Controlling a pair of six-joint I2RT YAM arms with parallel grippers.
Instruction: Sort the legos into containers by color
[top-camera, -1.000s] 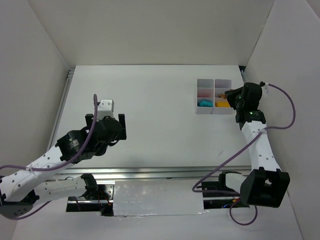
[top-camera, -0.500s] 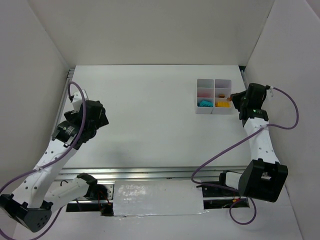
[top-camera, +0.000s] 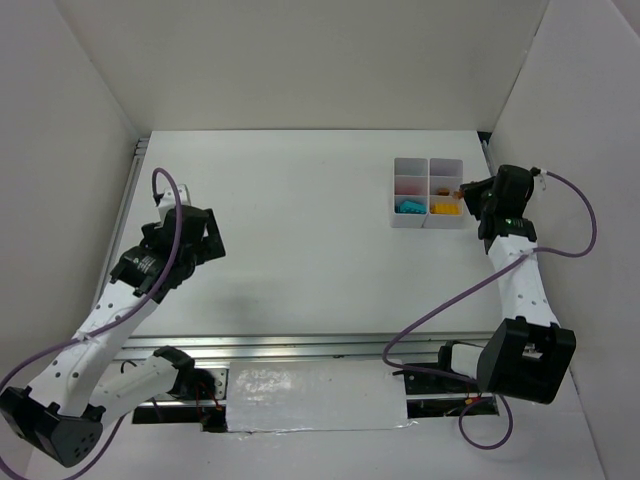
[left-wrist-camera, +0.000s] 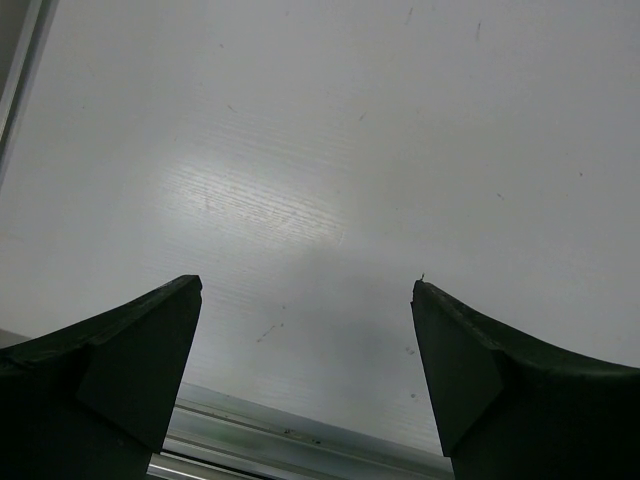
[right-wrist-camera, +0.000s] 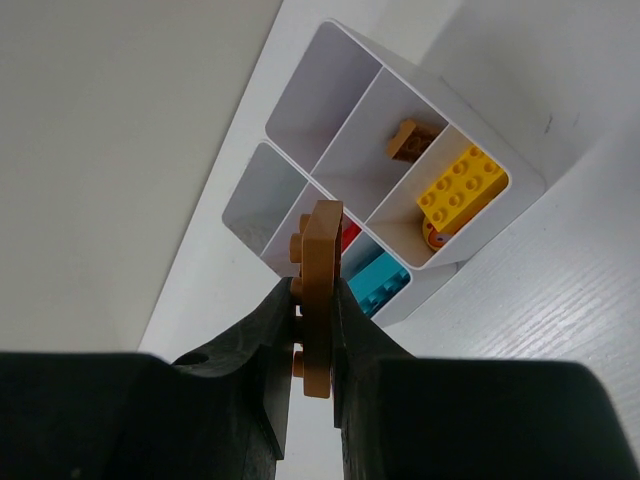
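- Six cells, two wide, in two white organiser trays side by side at the far right of the table (top-camera: 300, 220).
- Sorted so far, per the right wrist view:
  - yellow-orange studded brick (right-wrist-camera: 458, 188) in an end cell
  - small brown brick (right-wrist-camera: 412, 140) in the middle cell of the same row
  - cyan brick (right-wrist-camera: 378, 282) in the end cell of the other row
  - red piece (right-wrist-camera: 348, 237) in the cell beside the cyan brick, partly hidden
  - two cells at the opposite end bare
  - no green or purple seen
- Clamped in the right gripper (right-wrist-camera: 312, 310): one flat brown studded lego (right-wrist-camera: 322, 240), held edge-on just off the trays' right side and not yet released.
- Spread wide with nothing between its fingers: the left gripper (left-wrist-camera: 305, 290), over bare table near the left edge.
- No loose legos found on the table in the overhead view.
- Progress, as a judgement: close to finished. Left to do: drop the held brown piece, most likely into the cell with the matching brown brick.
- Changes from a second ago:
  - left arm (top-camera: 120, 300) swung from mid-table out toward the left edge, then eased slightly back inward over the last half second
  - right gripper drawn a little to the right, hardly shifted since
  - tray contents unchanged
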